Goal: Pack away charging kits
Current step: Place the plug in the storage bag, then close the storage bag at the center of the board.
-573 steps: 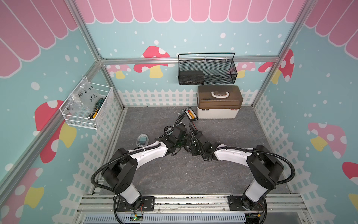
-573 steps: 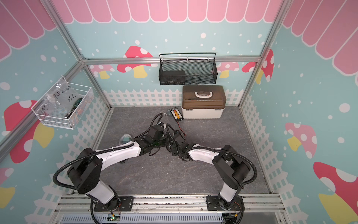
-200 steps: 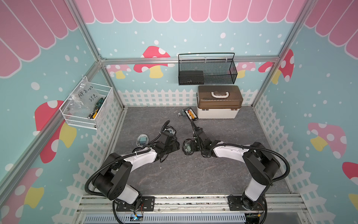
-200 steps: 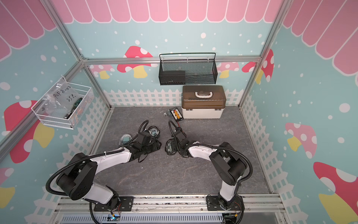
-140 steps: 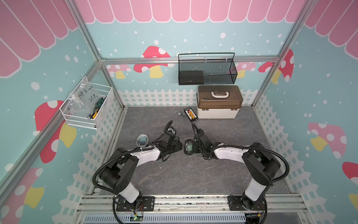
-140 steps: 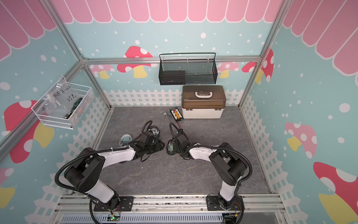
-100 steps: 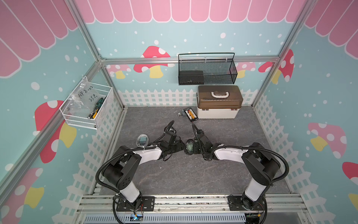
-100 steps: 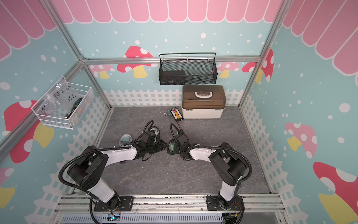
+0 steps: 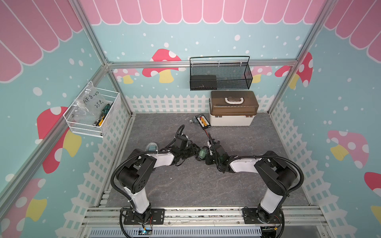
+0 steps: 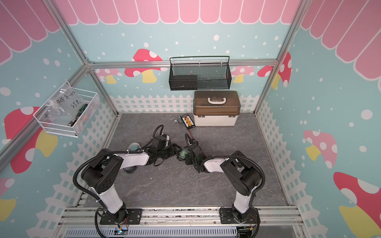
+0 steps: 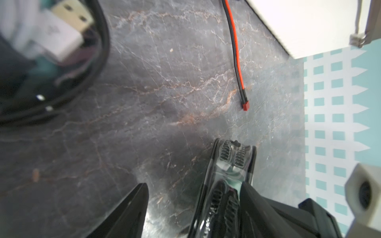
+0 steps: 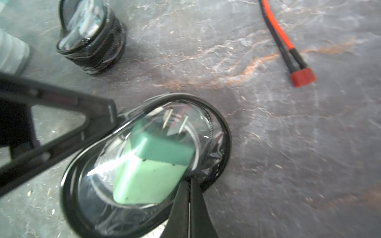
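Middle of the grey floor (image 9: 185, 185): both arms meet over one charging kit (image 12: 152, 164) — a teal cube adapter, prongs showing, inside a clear case with a black rim. The kit is tilted, not lying flat.

Right gripper (image 12: 188, 181): jaws pressed together on the crinkled edge of the kit's case.

Left gripper (image 11: 193, 185): spread wide, clamping nothing. One finger (image 12: 97, 107) reaches the kit's rim from the opposite side; cannot tell if it touches.

A second kit (image 11: 233, 164) sits edge-on between the spread fingers, close against one of them. A third kit (image 9: 152, 147) lies near the floor's left edge, beside the left arm.

The red-black wire (image 12: 278, 37) ends on bare floor near the grippers. Its black board (image 9: 203, 121) lies at the back edge — just beside the white box (image 9: 233, 119) with the brown lid.
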`<state>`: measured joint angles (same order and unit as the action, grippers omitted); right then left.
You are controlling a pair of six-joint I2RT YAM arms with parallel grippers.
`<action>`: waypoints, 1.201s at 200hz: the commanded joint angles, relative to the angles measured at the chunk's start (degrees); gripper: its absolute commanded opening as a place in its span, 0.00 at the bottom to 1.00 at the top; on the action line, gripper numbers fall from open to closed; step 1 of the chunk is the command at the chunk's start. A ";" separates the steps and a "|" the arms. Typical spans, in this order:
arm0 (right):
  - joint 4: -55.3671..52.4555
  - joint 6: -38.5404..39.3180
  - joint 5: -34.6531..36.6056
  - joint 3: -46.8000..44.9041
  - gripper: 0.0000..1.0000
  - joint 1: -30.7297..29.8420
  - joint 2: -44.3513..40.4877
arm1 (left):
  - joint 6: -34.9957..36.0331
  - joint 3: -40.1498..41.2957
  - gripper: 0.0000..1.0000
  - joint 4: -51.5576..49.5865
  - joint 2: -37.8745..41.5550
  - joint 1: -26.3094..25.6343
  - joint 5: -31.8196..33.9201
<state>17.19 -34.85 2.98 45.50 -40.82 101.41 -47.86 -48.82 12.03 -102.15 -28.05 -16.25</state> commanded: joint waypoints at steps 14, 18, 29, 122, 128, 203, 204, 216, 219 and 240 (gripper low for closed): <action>1.33 3.90 -3.50 -0.70 0.03 0.04 2.02 | -0.68 3.41 0.75 0.88 4.79 2.62 -0.47; 1.36 4.26 -3.56 -0.55 0.03 0.23 2.16 | -0.33 3.54 0.76 0.48 5.33 2.78 -0.23; 1.38 4.98 -4.01 -0.04 0.03 0.85 2.72 | 0.79 3.05 0.77 -0.22 6.18 3.09 -0.30; 0.37 6.13 -7.69 3.30 0.04 6.22 6.70 | 12.41 -16.95 0.80 -13.34 -7.74 2.15 -9.70; -0.10 6.03 -7.97 3.96 0.04 6.67 6.95 | 12.71 -17.40 0.79 -13.93 -8.48 1.90 -9.77; -4.14 8.04 -8.02 8.76 0.07 8.99 11.04 | 13.33 -12.82 0.71 -15.10 -7.49 -0.50 -9.02; -4.16 8.04 -8.01 8.70 0.07 9.04 11.02 | 13.28 -12.72 0.71 -15.06 -7.38 -0.60 -8.95; -4.18 8.03 -8.17 8.15 0.08 9.40 10.45 | 12.98 -11.66 0.71 -14.60 -6.31 -1.81 -8.29; -4.06 8.11 -8.26 8.04 0.08 9.45 10.30 | 12.77 -11.39 0.71 -14.31 -6.04 -1.97 -8.06; -4.10 8.47 -9.11 7.53 0.09 9.48 9.61 | 11.01 -9.79 0.70 -11.60 -5.58 -2.50 -8.94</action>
<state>18.48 -27.83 -6.35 54.61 -32.08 110.17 -35.44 -60.73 -1.61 -109.25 -29.47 -24.67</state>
